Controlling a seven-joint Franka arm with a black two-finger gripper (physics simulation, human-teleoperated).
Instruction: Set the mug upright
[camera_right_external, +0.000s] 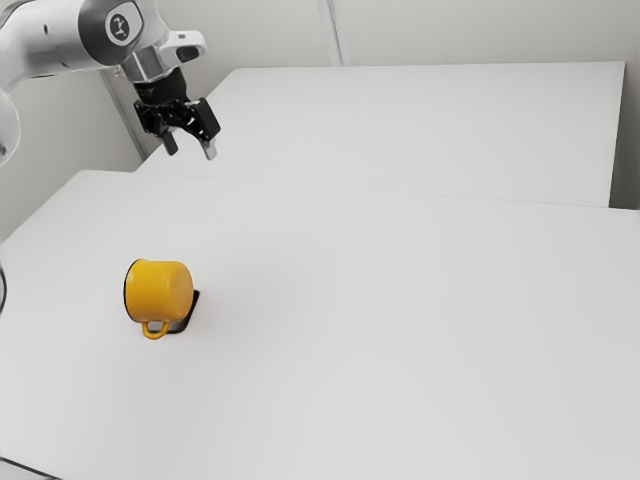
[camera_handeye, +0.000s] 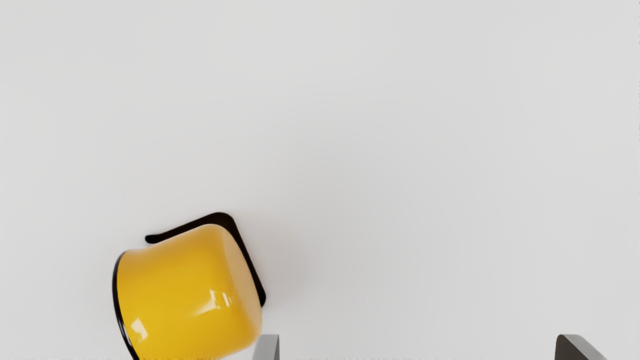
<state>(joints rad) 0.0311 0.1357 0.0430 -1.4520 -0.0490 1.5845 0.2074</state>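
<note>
Mug on its side, below and apart from the released pincer.

So we've got a solid warm yellow mug, matching yellow handle, thin black rim. Our arm, at the exterior view's left, is white and grey; its badge is dark with a whitish squiggle. Gripper's black, fingertips grey. Near table: plain off-white. Far wall: pale greyish.
</note>
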